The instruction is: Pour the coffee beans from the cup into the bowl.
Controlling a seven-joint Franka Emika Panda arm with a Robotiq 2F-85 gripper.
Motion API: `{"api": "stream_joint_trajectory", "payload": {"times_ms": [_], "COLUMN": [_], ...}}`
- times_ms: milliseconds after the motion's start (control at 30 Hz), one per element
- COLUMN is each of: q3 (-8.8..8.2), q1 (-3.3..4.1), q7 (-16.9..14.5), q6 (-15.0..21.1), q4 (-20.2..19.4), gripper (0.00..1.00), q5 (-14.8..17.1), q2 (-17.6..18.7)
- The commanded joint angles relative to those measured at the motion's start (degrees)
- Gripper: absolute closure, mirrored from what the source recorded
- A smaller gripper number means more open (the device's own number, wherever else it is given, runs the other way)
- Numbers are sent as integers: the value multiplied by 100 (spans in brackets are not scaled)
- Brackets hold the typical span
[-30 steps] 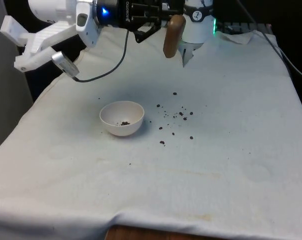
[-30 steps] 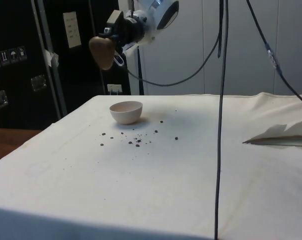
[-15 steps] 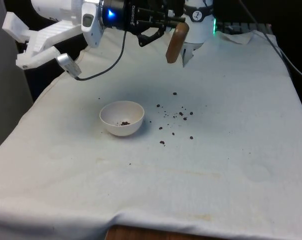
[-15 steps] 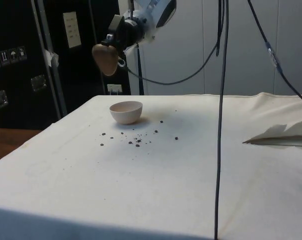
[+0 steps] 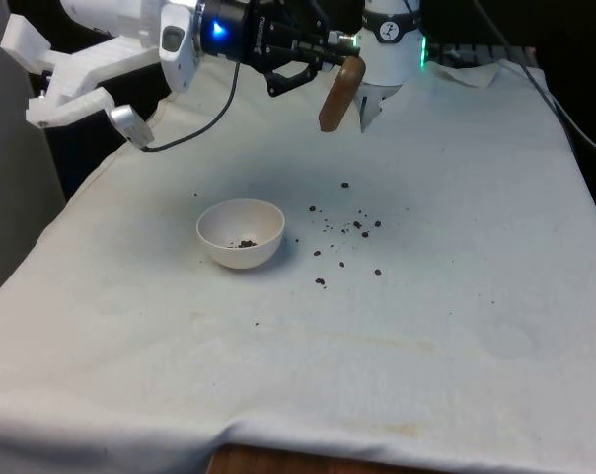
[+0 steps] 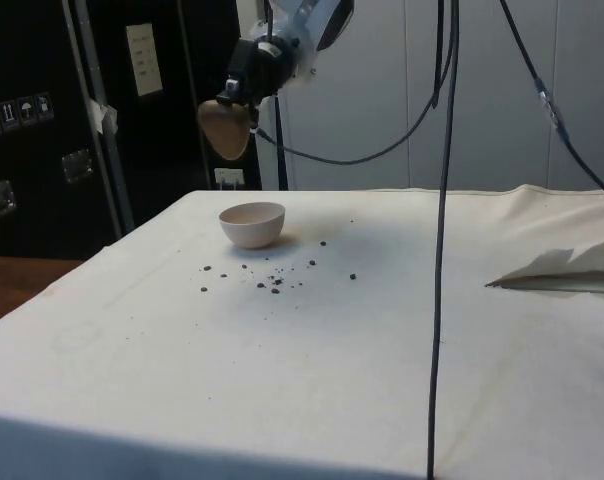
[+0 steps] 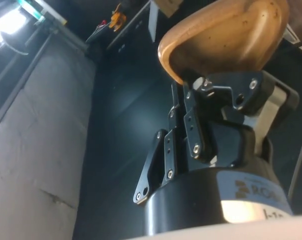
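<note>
My gripper (image 5: 330, 51) is shut on the rim of a brown wooden cup (image 5: 338, 93), held high over the middle of the table, turned mostly sideways with its body hanging down. The side view has the cup (image 6: 224, 127) above and a little left of the bowl, gripper (image 6: 244, 88) just over it. In the wrist view the cup (image 7: 226, 35) sits clamped between the fingers (image 7: 211, 102). A small white bowl (image 5: 241, 232) stands on the cloth, a few coffee beans (image 5: 246, 243) inside. Several beans (image 5: 349, 229) lie scattered on the cloth to the front view's right of the bowl.
A black cable (image 5: 211, 120) loops down from the arm over the far cloth. In the side view a thick cable (image 6: 441, 240) hangs across the picture. A fold of cloth (image 6: 567, 268) rises at that view's right edge.
The cup has swung and tilted while staying high over the middle of the table; the arm's wrist has shifted slightly. Bowl and spilled beans have not moved.
</note>
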Motion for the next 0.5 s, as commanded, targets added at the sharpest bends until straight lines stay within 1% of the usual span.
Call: {"api": "stream_joint_trajectory", "payload": {"times_ms": [0, 33, 67, 100, 233, 367, 400, 433, 467], "q3": [-69, -69, 0, -69, -69, -46, 11, -40, -34], "q1": [92, 92, 6, 97, 115, 172, 63, 183, 195], "q7": [-29, -52, -52, -80, -178, -327, -304, -361, -395], "q6": [143, 166, 46, 183, 264, 395, 229, 430, 458], "q4": [-92, -103, -23, -120, -143, -189, -92, -201, -206], "gripper": [100, 100, 100, 100, 100, 100, 100, 100, 100], "q5": [-57, -86, -69, -120, -264, -407, -390, -430, -447], "q2": [-69, -80, -23, -92, -126, -178, -109, -189, -201]}}
